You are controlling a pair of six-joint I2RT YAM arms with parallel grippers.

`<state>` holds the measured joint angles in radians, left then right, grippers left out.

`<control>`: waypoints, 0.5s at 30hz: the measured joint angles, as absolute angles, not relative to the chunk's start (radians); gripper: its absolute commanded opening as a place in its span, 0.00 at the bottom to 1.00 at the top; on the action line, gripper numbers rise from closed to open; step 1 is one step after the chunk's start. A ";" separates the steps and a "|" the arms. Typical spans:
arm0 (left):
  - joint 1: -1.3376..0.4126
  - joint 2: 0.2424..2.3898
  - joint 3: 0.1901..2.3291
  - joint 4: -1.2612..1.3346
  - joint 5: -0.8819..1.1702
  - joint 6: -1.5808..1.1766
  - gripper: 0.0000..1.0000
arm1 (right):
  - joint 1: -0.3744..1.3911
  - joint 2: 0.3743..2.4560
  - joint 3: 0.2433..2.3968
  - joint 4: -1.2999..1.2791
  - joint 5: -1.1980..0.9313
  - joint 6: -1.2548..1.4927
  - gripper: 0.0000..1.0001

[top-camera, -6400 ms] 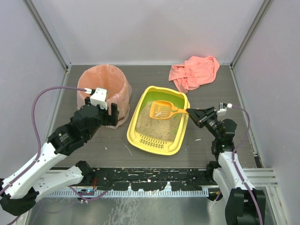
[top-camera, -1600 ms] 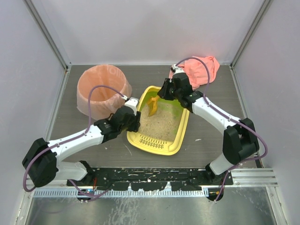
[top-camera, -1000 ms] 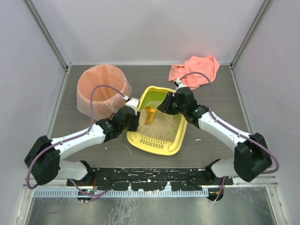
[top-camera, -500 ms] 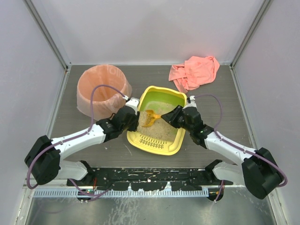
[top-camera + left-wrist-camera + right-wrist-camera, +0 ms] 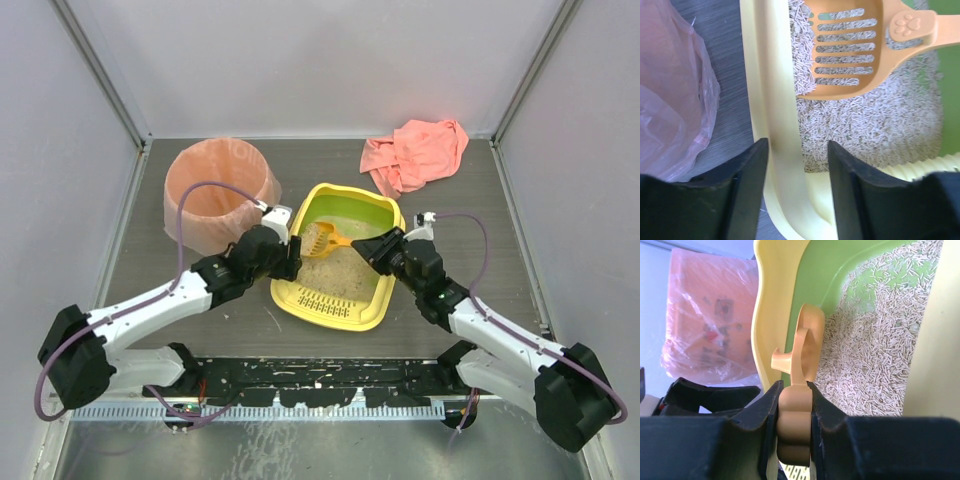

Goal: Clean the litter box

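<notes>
The yellow litter box [image 5: 300, 295] with green inner walls and sandy litter lies mid-table. My left gripper [image 5: 288, 258] straddles its left rim, one finger outside and one inside; in the left wrist view the gripper [image 5: 798, 150] is open around the rim [image 5: 767, 90]. My right gripper [image 5: 375, 248] is shut on the handle of the orange slotted scoop [image 5: 318, 238]. The scoop head [image 5: 847, 55] hangs over the litter close to the left wall. In the right wrist view the gripper [image 5: 795, 390] clamps the handle, with the scoop [image 5: 807, 350] edge-on.
A round bin lined with a pink bag [image 5: 220, 190] stands just left of the box and shows in both wrist views [image 5: 670, 90] [image 5: 705, 315]. A pink cloth [image 5: 418, 152] lies crumpled at the back right. Walls enclose the table on three sides.
My right arm has drawn back toward the near right, and the scoop has swept from the box's far end to its left wall. My left gripper has stayed on the rim.
</notes>
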<state>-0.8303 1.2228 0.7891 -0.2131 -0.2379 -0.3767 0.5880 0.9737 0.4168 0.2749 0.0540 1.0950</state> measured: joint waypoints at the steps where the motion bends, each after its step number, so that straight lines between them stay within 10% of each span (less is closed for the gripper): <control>1: -0.832 1.205 0.792 -0.219 -0.236 -0.376 0.66 | 0.588 0.964 0.414 0.276 0.057 1.097 0.01; 15: -0.834 0.968 0.867 -0.326 -0.268 -0.360 0.75 | 0.480 0.630 0.340 0.172 -0.005 1.045 0.01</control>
